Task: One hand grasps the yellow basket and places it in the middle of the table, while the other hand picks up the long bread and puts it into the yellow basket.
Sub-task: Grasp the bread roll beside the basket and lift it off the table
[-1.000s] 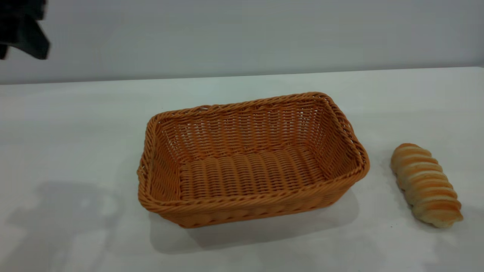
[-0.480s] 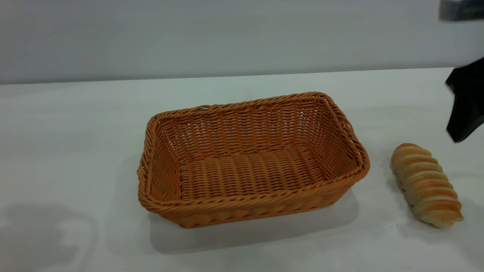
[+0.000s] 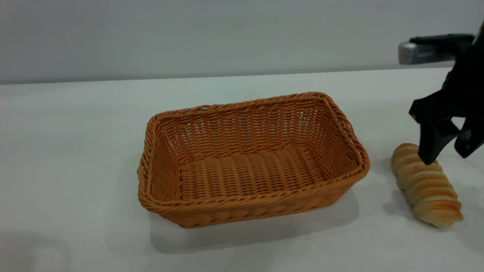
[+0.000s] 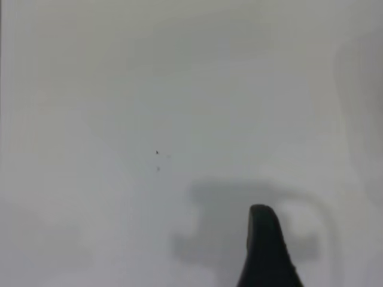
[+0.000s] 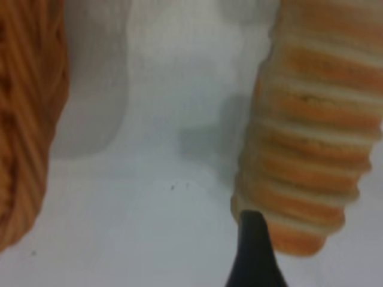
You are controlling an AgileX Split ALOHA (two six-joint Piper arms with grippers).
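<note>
The yellow basket (image 3: 249,162) stands empty on the white table (image 3: 75,124), near the middle. The long bread (image 3: 427,185) lies on the table just right of the basket. My right gripper (image 3: 445,158) is open and hangs over the bread's far end, one fingertip (image 3: 425,161) at the loaf and the other off its right side. In the right wrist view the bread (image 5: 311,137) lies by one fingertip (image 5: 252,239), with the basket's rim (image 5: 24,119) off to the side. My left gripper (image 4: 266,245) is out of the exterior view and hovers over bare table.
The table's back edge (image 3: 242,75) runs along a plain grey wall. A silver-grey part (image 3: 418,53) of the right arm sticks out above the gripper. Bare tabletop lies left of and in front of the basket.
My right gripper has come in from the right and dropped to the bread's far end. The left arm has left the exterior view at the upper left. Basket and bread have not moved.
</note>
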